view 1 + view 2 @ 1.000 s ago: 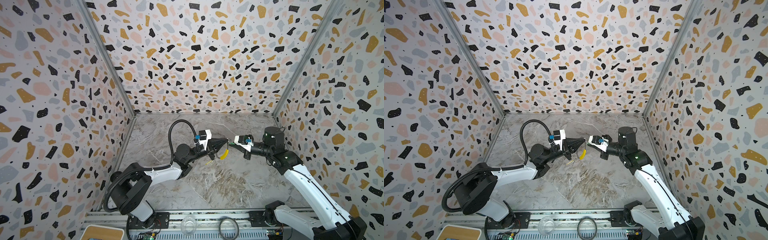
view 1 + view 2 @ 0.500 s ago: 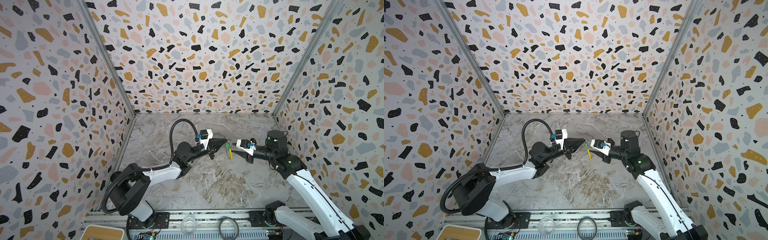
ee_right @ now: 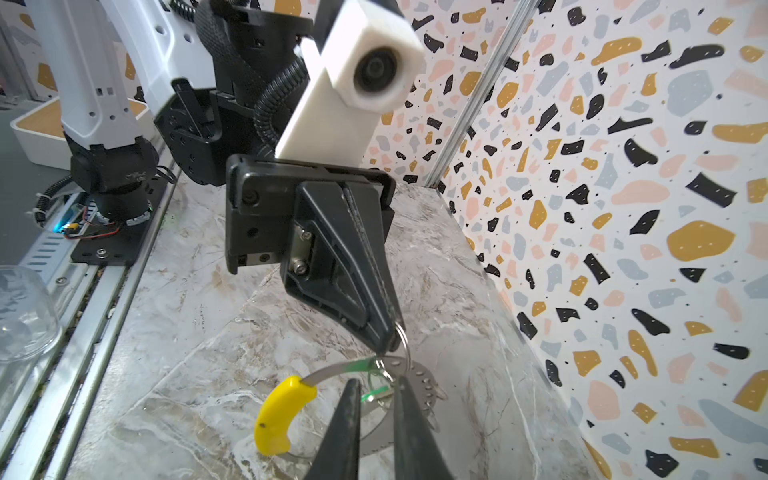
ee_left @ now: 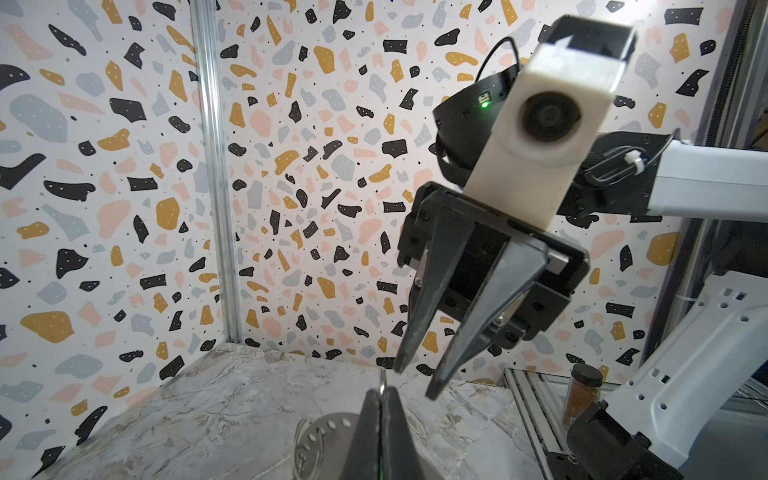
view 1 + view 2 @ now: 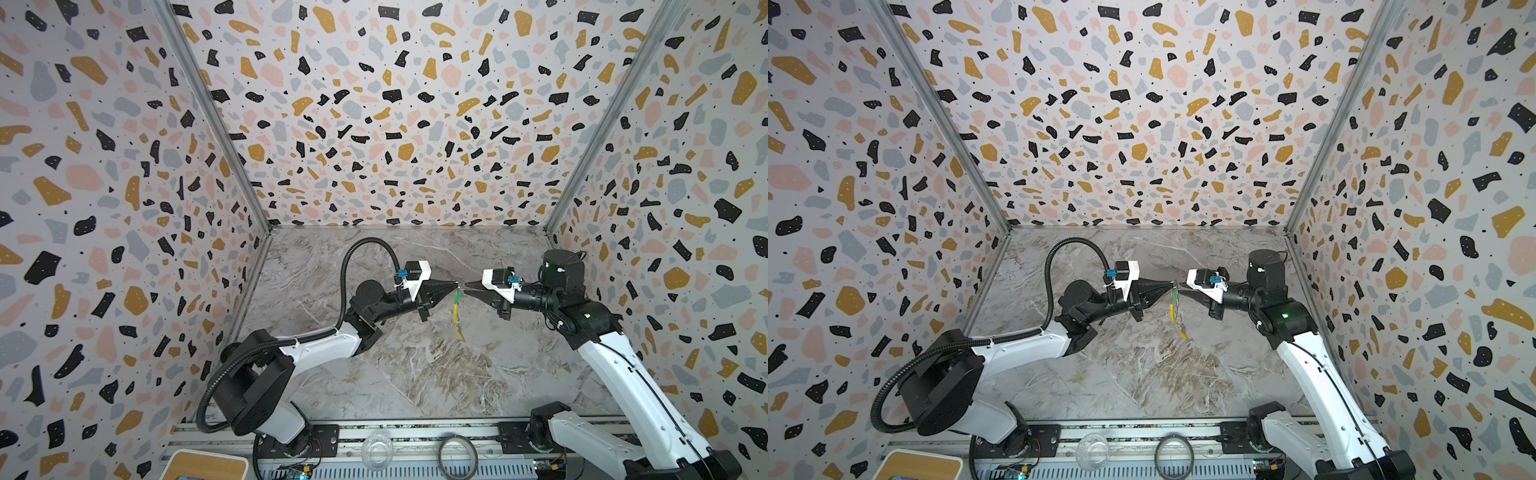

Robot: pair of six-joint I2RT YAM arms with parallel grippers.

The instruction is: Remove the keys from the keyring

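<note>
Left hand is clamped together on the top of the hanging keyring. Right hand is just beside it, fingers slightly apart.

Pictured, the rig I'm driving: the left arm and right arm wear white shells over black joints. A ribbed black conduit arcs off the left arm. The left end effector and right end effector are black and tapered, each topped by a white camera housing with a blue connector. Silver screws stud the left one; a green light glows on the right wrist.
</note>
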